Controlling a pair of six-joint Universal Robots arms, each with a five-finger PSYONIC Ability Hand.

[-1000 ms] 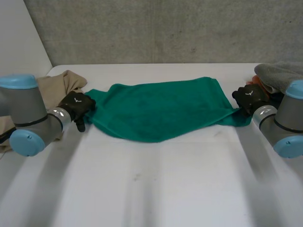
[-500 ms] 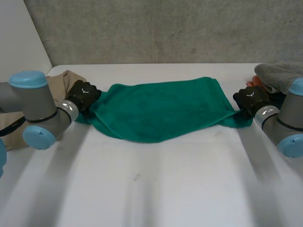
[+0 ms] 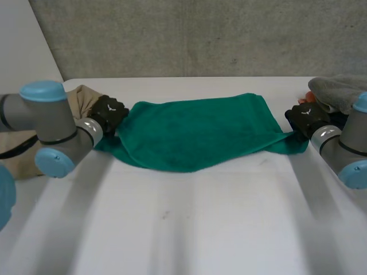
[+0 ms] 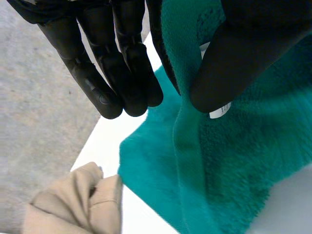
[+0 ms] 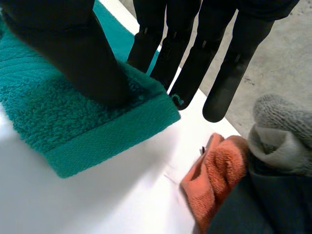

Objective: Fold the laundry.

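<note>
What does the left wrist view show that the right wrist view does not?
Left wrist view: a beige garment beside the green towel, and a small white tag at the thumb of the left robot hand. Right wrist view: an orange cloth and a grey cloth beside the right robot hand. Both: a robot hand pinching the green towel, on the white table.

Green terry towel (image 3: 195, 134) spread wide across the far half of the white worktop (image 3: 189, 223), long side running left to right, near edge bowing out in a soft curve. Its left end is up off the surface, pinched between thumb and fingers of the left robot hand (image 3: 109, 113), with a small white label peeking out by the thumb. The right corner, with its flat woven hem, is pinched by the right robot hand (image 3: 307, 117).
</note>
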